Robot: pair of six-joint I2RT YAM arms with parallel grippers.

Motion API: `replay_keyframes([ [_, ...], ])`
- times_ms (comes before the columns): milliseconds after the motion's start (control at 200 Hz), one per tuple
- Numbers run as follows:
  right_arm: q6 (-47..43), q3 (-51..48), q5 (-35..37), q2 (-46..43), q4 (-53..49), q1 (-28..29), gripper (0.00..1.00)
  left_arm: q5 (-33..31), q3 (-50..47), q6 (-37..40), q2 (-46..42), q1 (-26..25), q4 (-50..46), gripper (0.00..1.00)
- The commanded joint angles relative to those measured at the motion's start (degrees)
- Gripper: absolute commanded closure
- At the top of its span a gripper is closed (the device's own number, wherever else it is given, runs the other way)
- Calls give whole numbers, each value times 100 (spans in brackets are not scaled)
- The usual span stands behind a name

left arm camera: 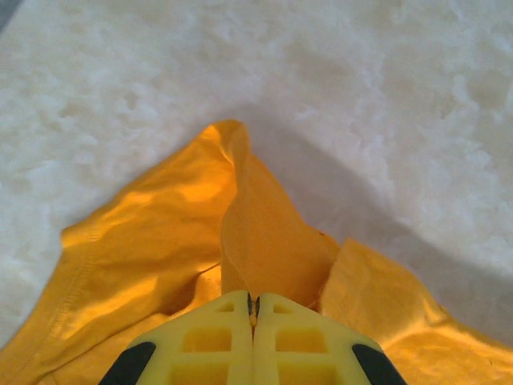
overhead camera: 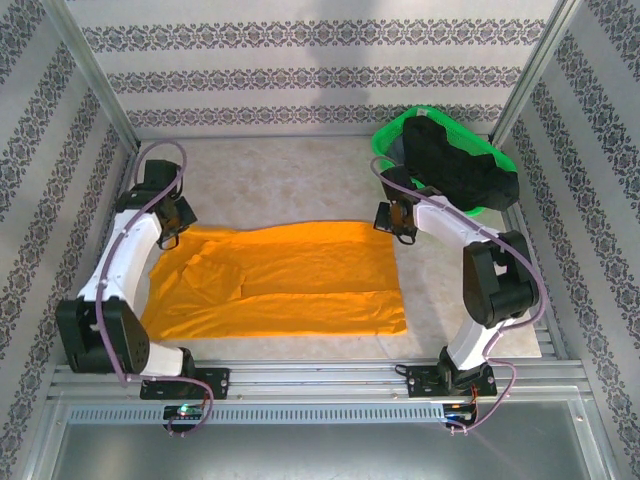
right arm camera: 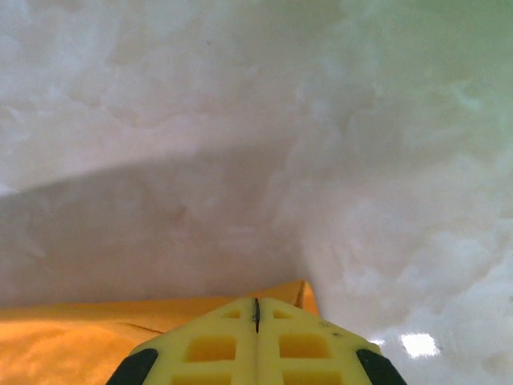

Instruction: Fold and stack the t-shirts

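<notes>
The orange t-shirt (overhead camera: 290, 280) lies spread across the middle of the table. My left gripper (overhead camera: 172, 232) is at its far left corner. In the left wrist view the yellow fingers (left arm camera: 216, 337) are shut on a raised fold of the orange t-shirt (left arm camera: 272, 241). My right gripper (overhead camera: 400, 228) is at the far right corner, and the far hem runs straight between the two grippers. In the right wrist view that gripper (right arm camera: 256, 309) is shut with the orange t-shirt's corner (right arm camera: 303, 293) at its tips. The black t-shirt (overhead camera: 455, 160) lies bunched in the green basket.
The green mesh basket (overhead camera: 385, 135) stands at the far right corner of the table, just behind my right arm. Patterned walls and metal posts close in three sides. An aluminium rail (overhead camera: 320, 375) runs along the near edge.
</notes>
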Motion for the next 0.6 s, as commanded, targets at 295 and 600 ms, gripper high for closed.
replay_keyframes([
  [295,-173,-967,-376,-837,-137,39,100,-518,-1335,-658,-1754,183,-713,100],
  [600,-212,-1658,-548,-1252,-205,107,100,-577,-1844,-904,-2118,184,-1121,100],
])
